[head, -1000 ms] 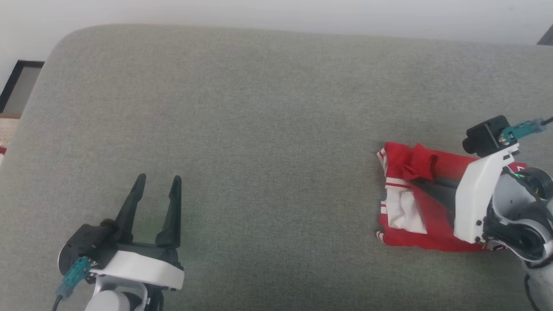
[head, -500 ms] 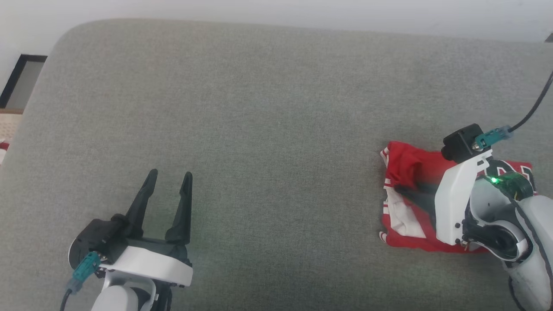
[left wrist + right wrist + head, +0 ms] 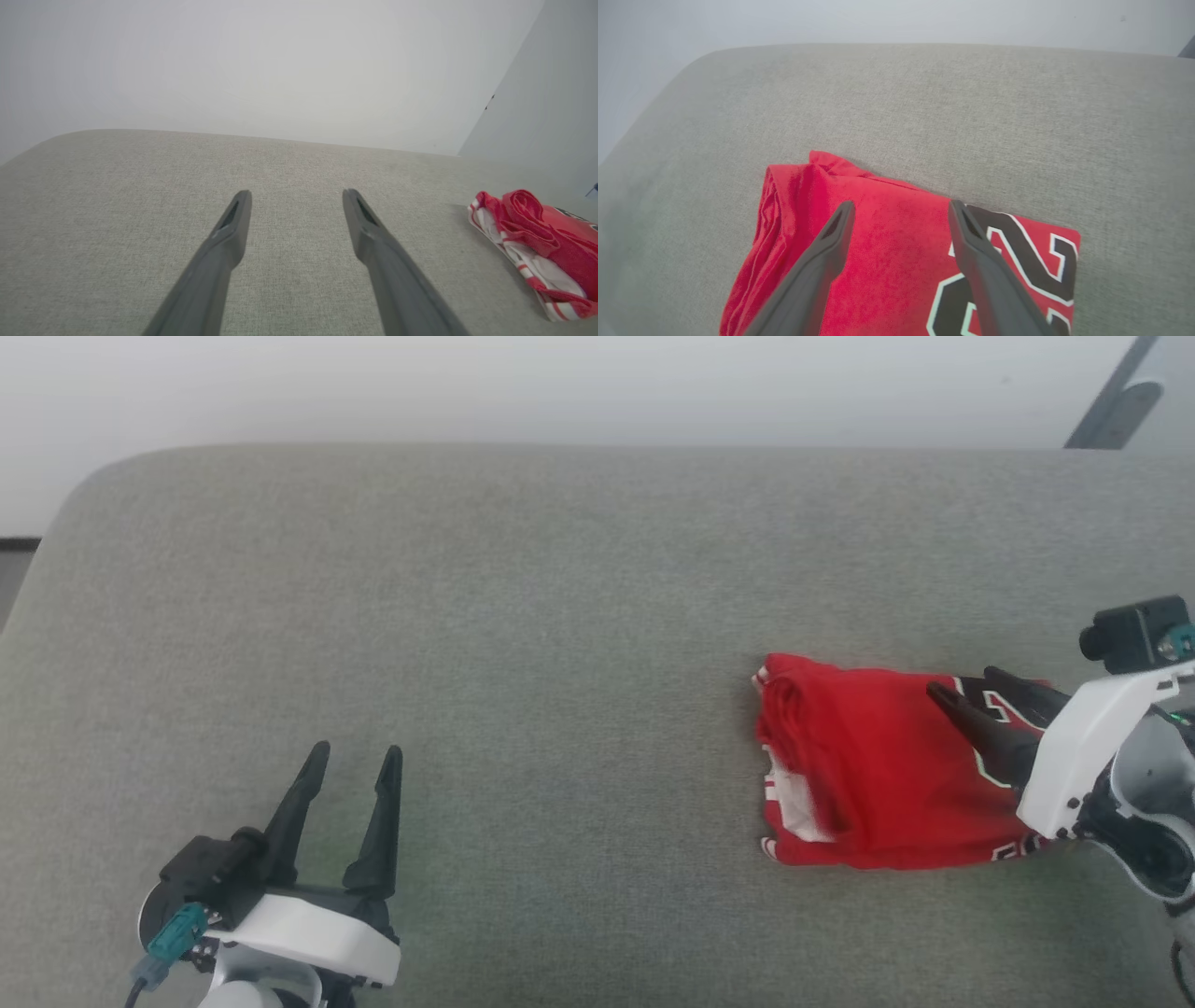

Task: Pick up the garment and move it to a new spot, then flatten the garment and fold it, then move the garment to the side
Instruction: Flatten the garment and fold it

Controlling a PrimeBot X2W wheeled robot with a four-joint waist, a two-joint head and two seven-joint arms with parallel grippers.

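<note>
Grey woven fabric covers the broad surface (image 3: 523, 616), with a pale wall behind. A folded red jersey lies flat at the right of the head frame, well off the middle, which fits the task's last step of setting it aside. Its long axis runs left to right: the bunched, white-striped end points left, the end with the black number (image 3: 1031, 242) points right. Over that right end the right claw (image 3: 962, 683) hovers spread, pinching nothing. At lower left the left claw (image 3: 358, 751) rests spread and empty, well apart, probably just keeping clear
</note>
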